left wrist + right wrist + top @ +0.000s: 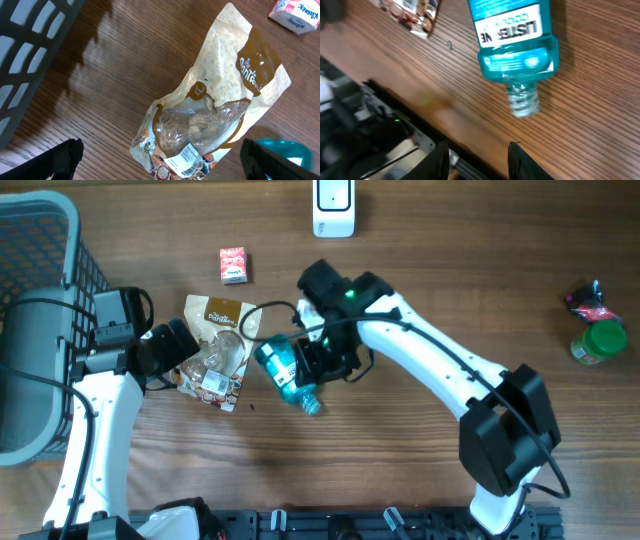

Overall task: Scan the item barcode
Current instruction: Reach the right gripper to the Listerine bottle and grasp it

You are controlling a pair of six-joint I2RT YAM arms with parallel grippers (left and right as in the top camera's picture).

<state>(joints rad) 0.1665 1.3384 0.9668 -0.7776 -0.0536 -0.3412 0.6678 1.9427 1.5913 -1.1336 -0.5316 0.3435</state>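
A blue mouthwash bottle (287, 377) lies on its side near the middle of the wooden worktop (450, 260), with no barcode showing on the label that faces up. The right gripper (477, 147) hangs just beside it, jaws partly apart with nothing between them. It looks like the pick-up step, with the bottle not yet gripped. Next, those jaws need to close across the bottle's body, lift it, and turn it until its barcode faces the white scanner (333, 205), which stands well apart at the far edge. Just left of the bottle lies a snack pouch (215, 100) with a barcode sticker. The left gripper (160, 145) hovers over the pouch, jaws wide open and empty. A small red box (233, 265) sits nearby, and a grey basket (40, 240) stands at the far left
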